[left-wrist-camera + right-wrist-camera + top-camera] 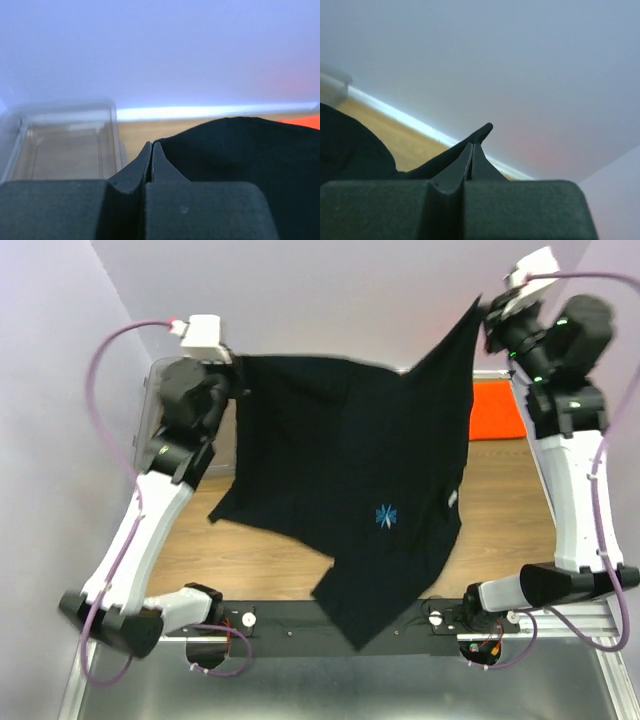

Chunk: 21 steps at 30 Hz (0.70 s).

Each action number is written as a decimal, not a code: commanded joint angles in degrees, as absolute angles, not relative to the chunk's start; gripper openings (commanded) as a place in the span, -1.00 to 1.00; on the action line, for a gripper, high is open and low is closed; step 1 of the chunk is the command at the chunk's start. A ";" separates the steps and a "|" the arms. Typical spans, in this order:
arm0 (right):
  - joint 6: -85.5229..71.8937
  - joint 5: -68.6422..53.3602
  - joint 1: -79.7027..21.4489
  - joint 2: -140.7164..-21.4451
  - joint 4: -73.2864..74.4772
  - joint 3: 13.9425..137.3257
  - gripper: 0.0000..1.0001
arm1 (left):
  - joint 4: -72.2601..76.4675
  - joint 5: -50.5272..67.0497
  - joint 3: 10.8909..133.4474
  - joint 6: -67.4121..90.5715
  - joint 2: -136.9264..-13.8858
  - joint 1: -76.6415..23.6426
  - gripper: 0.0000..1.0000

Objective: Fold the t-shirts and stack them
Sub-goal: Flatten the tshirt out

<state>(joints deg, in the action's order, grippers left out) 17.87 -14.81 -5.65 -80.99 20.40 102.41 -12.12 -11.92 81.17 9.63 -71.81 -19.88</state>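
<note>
Two closed grips are suspending the black t-shirt above the table: your left pincer and right pincer are pinching its upper edge, fully shut. You are probably spreading it before folding; next, lowering it flat is calling for even tension. The orange t-shirt is lying far right.

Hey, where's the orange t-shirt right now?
In the top view, the orange t-shirt lies at the table's far right, next to the right arm, partly behind the raised black t-shirt.
</note>
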 commanded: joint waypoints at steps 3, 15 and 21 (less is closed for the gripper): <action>15.39 -16.70 -5.36 -80.59 28.12 127.50 -0.99 | 2.36 -4.77 82.97 9.75 -55.23 -19.77 -1.00; 17.92 -1.42 -4.66 -76.64 25.58 157.23 -0.99 | 18.81 6.50 86.83 20.56 -39.73 -19.78 -1.00; 20.48 3.95 -4.48 -76.03 23.38 157.59 -0.99 | 16.53 9.32 86.75 23.82 -40.96 -19.69 -1.00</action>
<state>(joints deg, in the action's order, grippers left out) 18.13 -2.42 -4.91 -74.32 23.42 158.56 17.93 6.31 87.90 20.86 -38.96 -19.88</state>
